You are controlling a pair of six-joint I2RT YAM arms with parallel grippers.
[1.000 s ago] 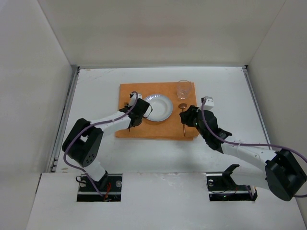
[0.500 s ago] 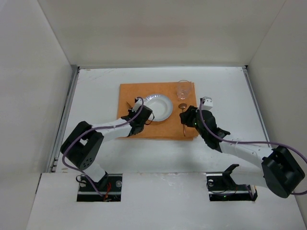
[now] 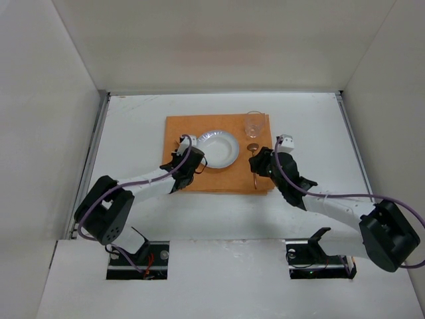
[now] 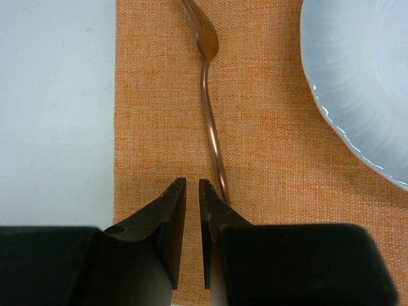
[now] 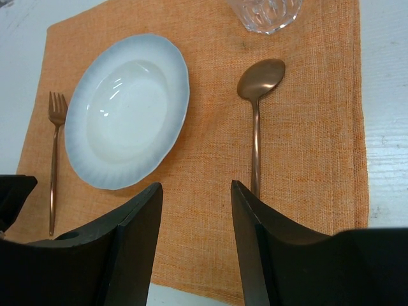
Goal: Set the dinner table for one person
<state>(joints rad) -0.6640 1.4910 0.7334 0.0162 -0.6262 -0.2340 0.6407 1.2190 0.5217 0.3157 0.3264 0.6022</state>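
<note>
On the white dinner table [image 3: 133, 126] lies an orange mat [image 3: 229, 181] with a white plate [image 3: 218, 147] in its middle. A copper fork [image 4: 207, 95] lies on the mat left of the plate [image 4: 363, 83]. A copper spoon [image 5: 255, 127] lies right of the plate [image 5: 127, 111], and a clear glass [image 3: 253, 124] stands beyond it. My left gripper [image 4: 189, 183] hovers over the fork's handle end, jaws a narrow gap apart with nothing between; the handle runs under the right finger. My right gripper [image 5: 194, 185] is open and empty above the mat's near edge, just left of the spoon's handle.
Metal rails run along the table's left [image 3: 93, 153] and right [image 3: 352, 146] sides, with white walls beyond. Bare table [image 4: 57, 95] lies left of the mat. The fork [image 5: 55, 153] and glass [image 5: 264, 13] also show in the right wrist view.
My left gripper has drawn back from the plate's left rim toward the mat's near left corner, and the fork lies free on the mat. The right gripper has barely moved.
</note>
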